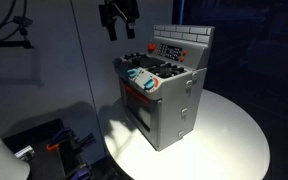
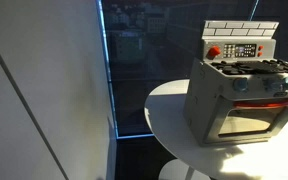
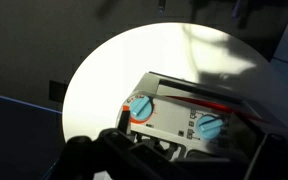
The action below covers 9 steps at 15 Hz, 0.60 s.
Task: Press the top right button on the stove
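The small grey toy stove (image 1: 164, 95) stands on a round white table (image 1: 229, 135), also in an exterior view (image 2: 246, 95). Its brick-patterned back panel carries a dark control panel (image 1: 170, 49) with a red button at one end (image 2: 213, 52). Black burners (image 1: 162, 68) lie on top, with pale blue knobs (image 1: 142, 80) on the front. My gripper (image 1: 120, 32) hangs open and empty above and beside the stove's knob side, apart from it. The wrist view looks down on two blue knobs (image 3: 141, 106) (image 3: 210, 126).
The table's rim (image 3: 69, 90) drops off to a dark floor. Black gear and clamps (image 1: 49, 150) lie on the robot's stand beside the table. A pale slanted wall panel (image 2: 44, 90) stands beside a dark window (image 2: 144, 60).
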{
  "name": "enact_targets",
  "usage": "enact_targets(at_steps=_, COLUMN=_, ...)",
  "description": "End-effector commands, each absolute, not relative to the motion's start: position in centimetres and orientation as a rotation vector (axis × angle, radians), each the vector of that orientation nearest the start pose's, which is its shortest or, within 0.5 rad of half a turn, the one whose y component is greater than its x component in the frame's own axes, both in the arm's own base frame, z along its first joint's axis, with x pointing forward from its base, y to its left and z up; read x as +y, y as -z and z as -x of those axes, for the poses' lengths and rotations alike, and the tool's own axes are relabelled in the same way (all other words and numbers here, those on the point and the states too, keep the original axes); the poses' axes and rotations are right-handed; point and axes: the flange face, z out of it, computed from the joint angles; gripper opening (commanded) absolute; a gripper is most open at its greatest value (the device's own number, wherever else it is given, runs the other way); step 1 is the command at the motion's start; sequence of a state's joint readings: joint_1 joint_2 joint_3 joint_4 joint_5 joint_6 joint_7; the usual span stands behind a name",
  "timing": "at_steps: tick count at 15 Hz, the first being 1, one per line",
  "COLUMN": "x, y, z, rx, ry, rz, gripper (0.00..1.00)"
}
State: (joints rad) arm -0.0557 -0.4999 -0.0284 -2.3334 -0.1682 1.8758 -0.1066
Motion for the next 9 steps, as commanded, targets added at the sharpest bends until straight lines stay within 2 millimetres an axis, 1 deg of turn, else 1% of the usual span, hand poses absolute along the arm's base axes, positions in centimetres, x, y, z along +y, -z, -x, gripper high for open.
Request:
enact_targets(at_steps=1, x=-4.8, y=-52.9, z=-40.4, rx=-0.12, ry=0.047, rz=3.29, gripper=1.0)
enact_targets(at_steps=5, x=-4.8, y=-52.9, z=-40.4, rx=-0.119, ry=0.049, rz=3.29, gripper=1.0)
enact_targets(at_steps=9, x=-4.7, y=-53.1, z=-41.4, rx=-0.058, ry=0.108, rz=3.291, gripper=1.0)
